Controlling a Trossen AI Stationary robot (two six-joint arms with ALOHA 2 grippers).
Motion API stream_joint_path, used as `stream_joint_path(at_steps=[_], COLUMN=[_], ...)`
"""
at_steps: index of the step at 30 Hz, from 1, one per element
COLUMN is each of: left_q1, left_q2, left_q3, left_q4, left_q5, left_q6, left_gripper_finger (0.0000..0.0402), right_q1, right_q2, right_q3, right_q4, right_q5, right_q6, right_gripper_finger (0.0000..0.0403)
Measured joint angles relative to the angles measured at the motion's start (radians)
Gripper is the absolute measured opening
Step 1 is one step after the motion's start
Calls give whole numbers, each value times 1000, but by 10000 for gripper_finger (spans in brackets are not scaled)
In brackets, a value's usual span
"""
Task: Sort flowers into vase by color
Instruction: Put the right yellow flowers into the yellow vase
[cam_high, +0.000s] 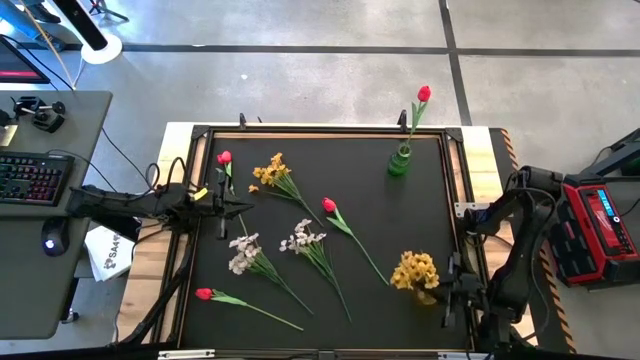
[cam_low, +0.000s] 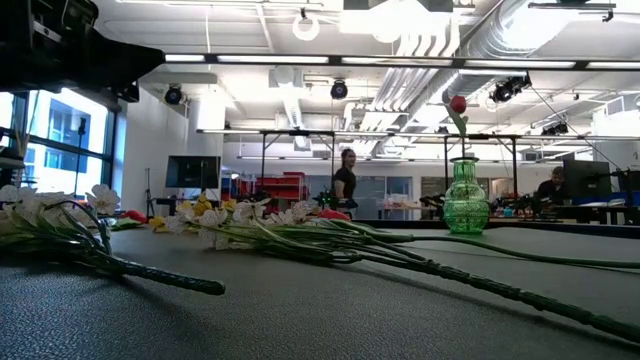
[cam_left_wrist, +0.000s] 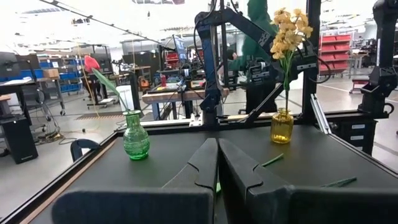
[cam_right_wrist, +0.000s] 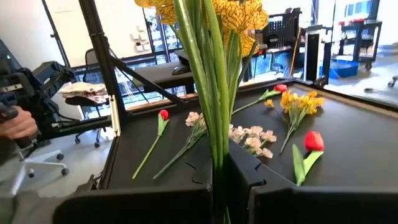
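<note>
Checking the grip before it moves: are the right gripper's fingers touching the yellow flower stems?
Touching. The right wrist view shows the yellow flower stems pinched between the right gripper fingers.

the yellow vase sits mostly hidden under its yellow blossoms in the high view.

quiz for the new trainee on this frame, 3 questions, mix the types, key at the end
1. True or false: the green vase holds a yellow flower.
2. The right tool is shut on: A) a red tulip, B) the stems of the yellow flowers, C) nothing.
3. How many white sprays lie on the black mat?

Key: 1 false; 2 B; 3 two.
</note>
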Motion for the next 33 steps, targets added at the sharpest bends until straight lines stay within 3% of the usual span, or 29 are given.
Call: stream_joint_path(at_steps=[5, 13, 17, 23, 33], left_q1=[0, 0, 0, 0, 0], left_q2=[0, 0, 0, 0, 0], left_q3=[0, 0, 0, 0, 0], left_q4=[0, -1, -1, 0, 0], left_q5=[0, 0, 0, 1, 1], left_q6=[0, 0, 0, -6, -8], left_gripper_finger=[0, 0, 0, 0, 0], right_q1=[0, 1, 1, 1, 1], right_q2=[0, 0, 0, -15, -116], right_q3=[0, 0, 0, 0, 0], right_q4=[-6, -12, -11, -12, -17], right_q5=[-30, -43, -79, -84, -197], right_q6=[20, 20, 19, 18, -9], right_gripper_finger=[26, 126, 157, 154, 126])
